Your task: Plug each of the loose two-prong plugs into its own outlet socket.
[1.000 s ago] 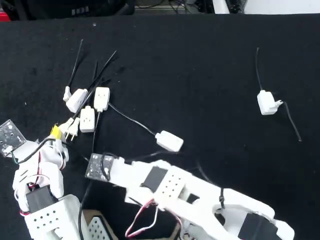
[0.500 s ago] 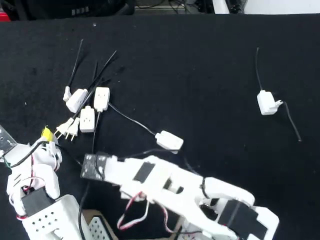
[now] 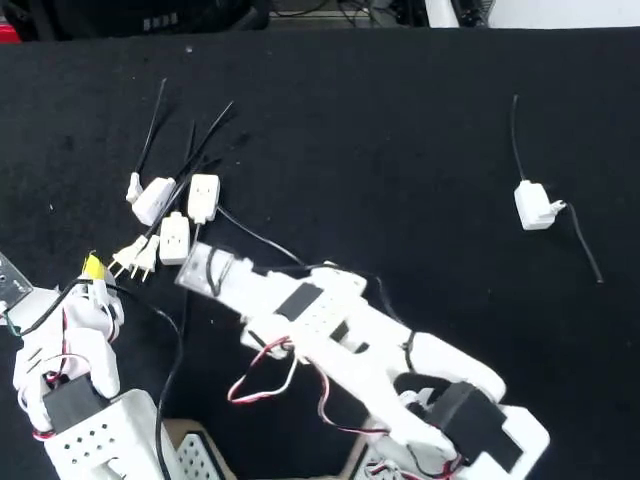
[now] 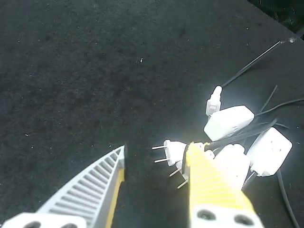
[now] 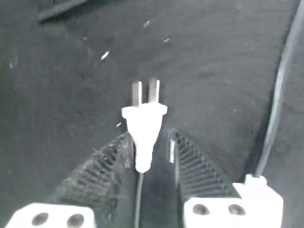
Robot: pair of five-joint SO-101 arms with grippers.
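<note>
2 flat prongs, white tapered body: plug (image 5: 142, 128) sits w/in right claw (image 5: 149, 134).

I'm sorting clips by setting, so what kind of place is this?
Probably a robotics lab bench: a left arm and right arm, both white, stand at a table draped in black cloth, with short-corded plugs and outlet sockets laid out as practice pieces.
</note>
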